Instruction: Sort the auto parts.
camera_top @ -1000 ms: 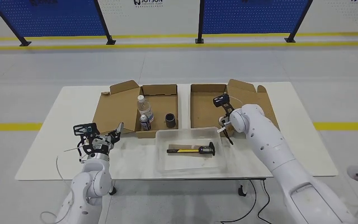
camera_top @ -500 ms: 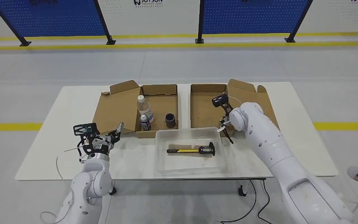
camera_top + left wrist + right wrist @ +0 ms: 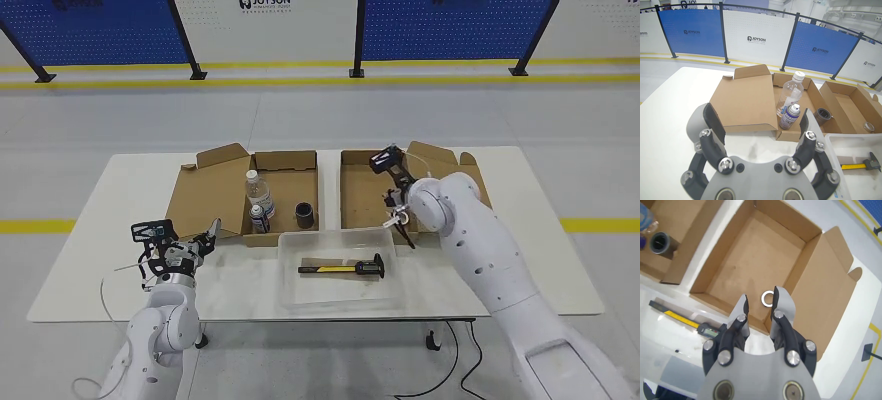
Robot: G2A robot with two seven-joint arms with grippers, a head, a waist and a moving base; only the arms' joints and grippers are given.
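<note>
Currently right gripper (image 3: 761, 292) is hovering over the right cardboard box (image 3: 347, 195), centre-right in the top view, jaws moderately apart, gripping nothing. Metal ring (image 3: 763, 300) is lying flat on that box's floor, by a corner, beneath the fingertips. Left gripper (image 3: 757, 108) is hanging wide apart and empty above the table (image 3: 100, 250), lower left. Caliper (image 3: 345, 267) is lying in the clear tray (image 3: 285, 275), bottom centre. Bottle (image 3: 257, 187), spray can (image 3: 258, 215), black sleeve (image 3: 304, 212) are standing in the left box (image 3: 290, 185).
</note>
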